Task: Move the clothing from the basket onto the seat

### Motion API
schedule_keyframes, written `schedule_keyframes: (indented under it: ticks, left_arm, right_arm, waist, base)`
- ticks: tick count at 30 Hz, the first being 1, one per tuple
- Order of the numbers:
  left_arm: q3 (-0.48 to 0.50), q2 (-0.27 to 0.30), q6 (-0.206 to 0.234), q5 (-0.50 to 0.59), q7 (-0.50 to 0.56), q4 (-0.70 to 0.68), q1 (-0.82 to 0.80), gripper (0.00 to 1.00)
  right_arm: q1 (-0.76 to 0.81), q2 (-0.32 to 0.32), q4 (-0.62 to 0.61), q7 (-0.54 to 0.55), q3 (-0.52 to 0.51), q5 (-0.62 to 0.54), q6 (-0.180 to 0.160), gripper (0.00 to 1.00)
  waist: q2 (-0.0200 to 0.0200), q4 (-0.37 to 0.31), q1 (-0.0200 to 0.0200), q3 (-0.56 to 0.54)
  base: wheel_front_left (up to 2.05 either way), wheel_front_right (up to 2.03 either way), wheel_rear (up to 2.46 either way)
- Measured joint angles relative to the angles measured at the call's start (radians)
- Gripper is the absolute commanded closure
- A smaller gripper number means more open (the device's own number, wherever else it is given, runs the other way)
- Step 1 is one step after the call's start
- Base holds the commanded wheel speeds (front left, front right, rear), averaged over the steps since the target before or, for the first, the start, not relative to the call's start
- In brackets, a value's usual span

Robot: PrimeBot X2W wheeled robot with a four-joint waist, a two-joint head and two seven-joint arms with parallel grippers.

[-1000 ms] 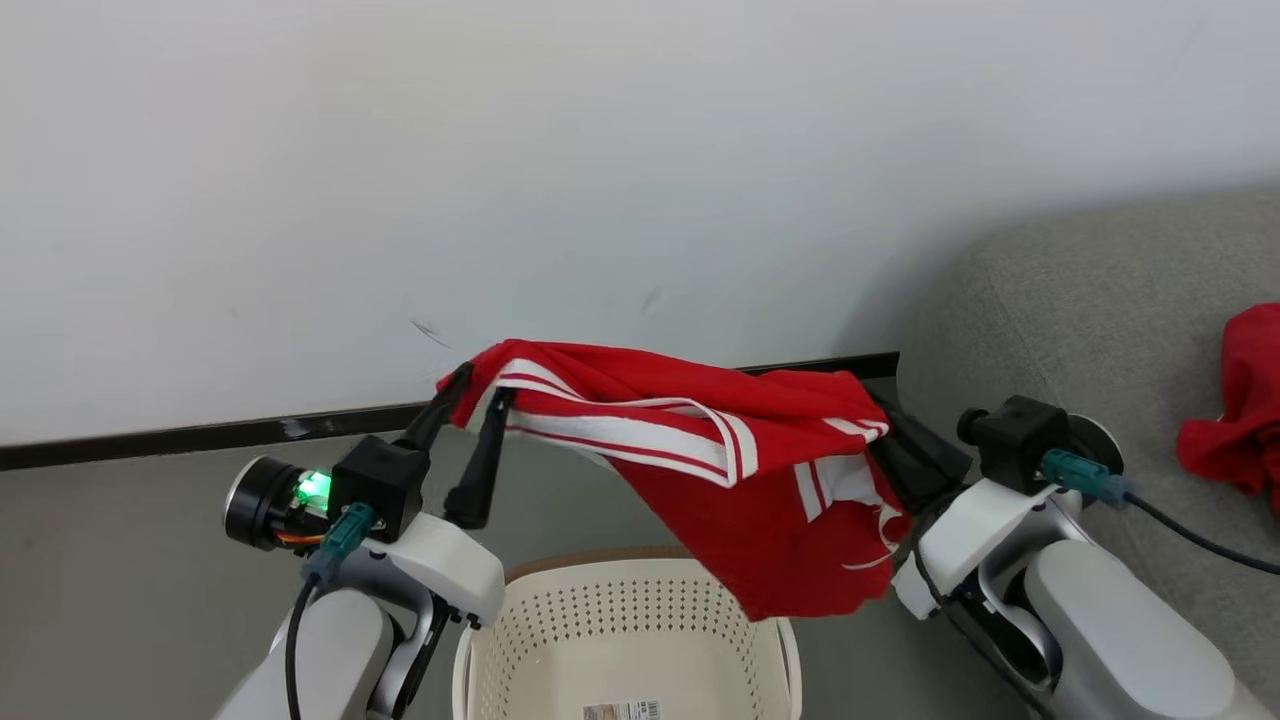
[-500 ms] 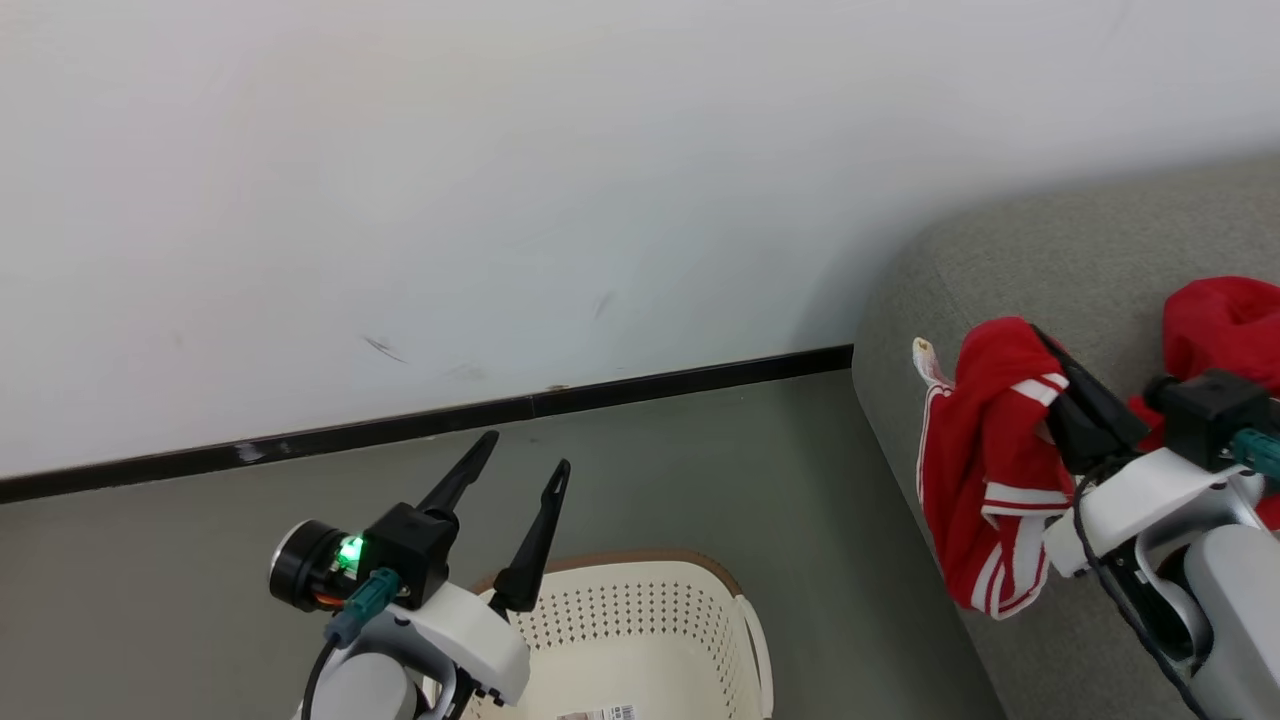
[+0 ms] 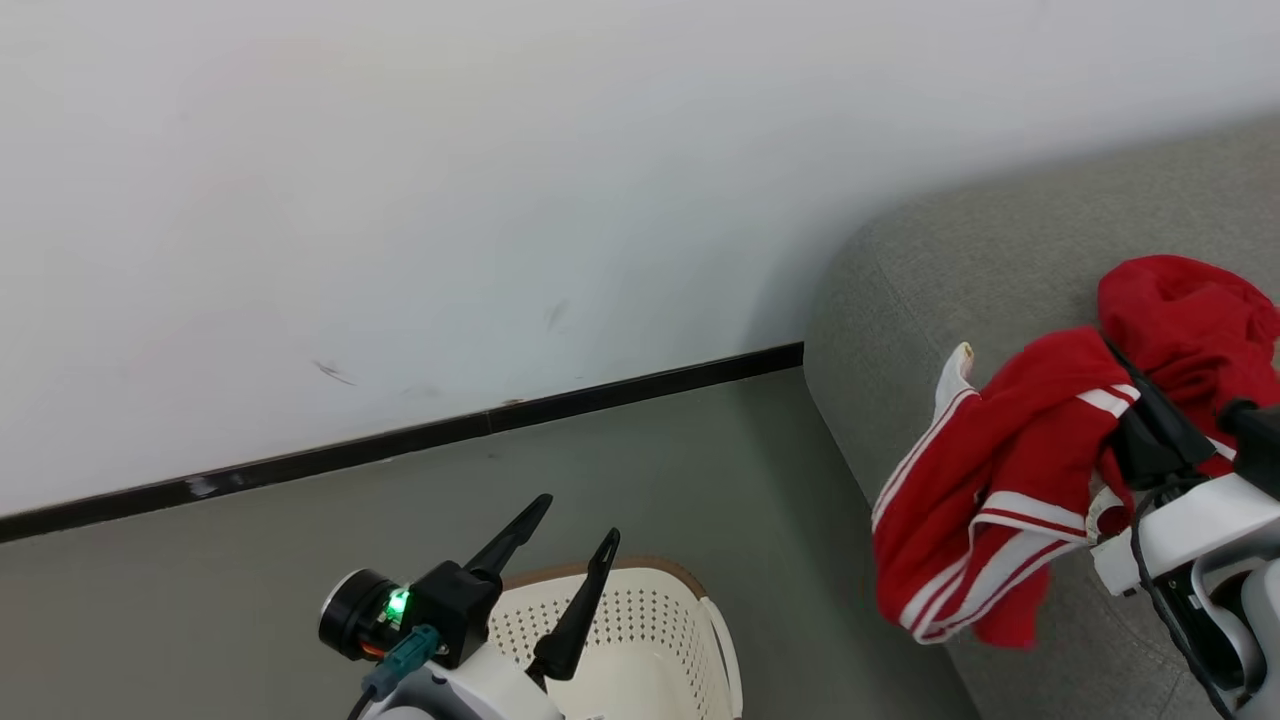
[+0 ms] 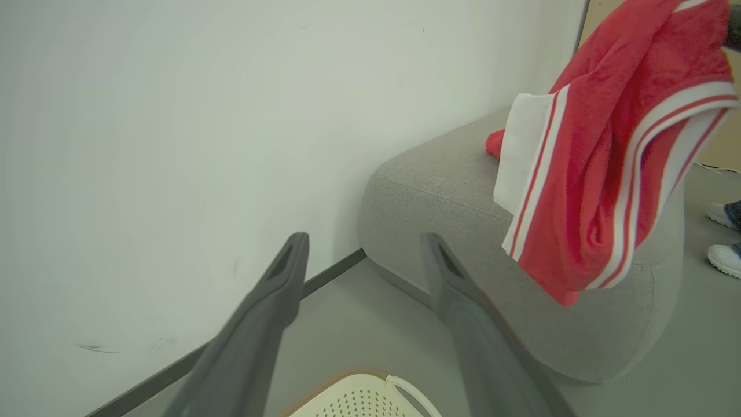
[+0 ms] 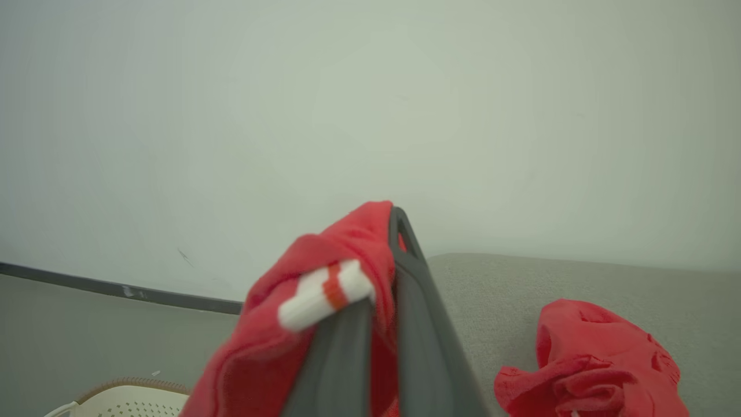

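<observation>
White wall (image 3: 400, 200) fills the back, with a black strip (image 3: 400, 440) along its bottom and grey floor (image 3: 650, 460) below that. On the right is a big grey sofa (image 3: 980, 250). Low down in the head view sits a cream basket (image 3: 650, 625) with lots of little holes.

The right gripper (image 5: 397, 223) has its two fingers squeezed together on a striped red piece (image 3: 980, 500) of clothing. This piece hangs down from the fingers at the front edge of the sofa. I cannot tell if it touches the sofa. Its low end dangles past the edge, over the floor.

The left gripper (image 3: 578, 517) is above the basket. Its fingers are wide apart and there is nothing between them.

A red pile (image 3: 1180, 310) of clothing lies on the sofa, just behind the right gripper. So I think that piece is done. The part of the basket that shows looks bare, but I cannot see all of its inside.

What is left, I think, is to bring the striped red piece further over the sofa and let it go. If it were dropped right here, it might slide off onto the floor.

A person's shoes (image 4: 723, 258) stand on the floor beyond the sofa.
</observation>
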Motion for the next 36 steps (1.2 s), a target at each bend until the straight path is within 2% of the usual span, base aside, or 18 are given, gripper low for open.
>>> schedule_keyframes:
  ticks: [19, 30, 36]
  left_arm:
    - [-0.065, -0.035, -0.061, 0.0, -0.009, -0.019, 0.019, 0.0]
    - [-0.081, -0.047, -0.069, 0.007, -0.01, -0.032, 0.019, 0.0]
    - [-0.08, -0.047, -0.068, 0.018, -0.011, -0.04, 0.019, 0.0]
  right_arm:
    - [0.098, -0.011, -0.13, 0.029, -0.102, -0.044, 0.0, 1.0]
    - [0.149, -0.004, -0.192, 0.058, -0.125, -0.045, 0.0, 1.0]
    - [0.158, 0.002, -0.202, 0.072, -0.104, -0.038, 0.0, 1.0]
  waist:
    - [0.0, -0.111, 0.0, 0.005]
    - [0.0, -0.186, 0.0, 0.019]
    - [0.0, -0.222, 0.0, 0.034]
  base:
    - [0.0, 0.0, 0.0]
    - [0.0, 0.0, 0.0]
    - [0.0, 0.0, 0.0]
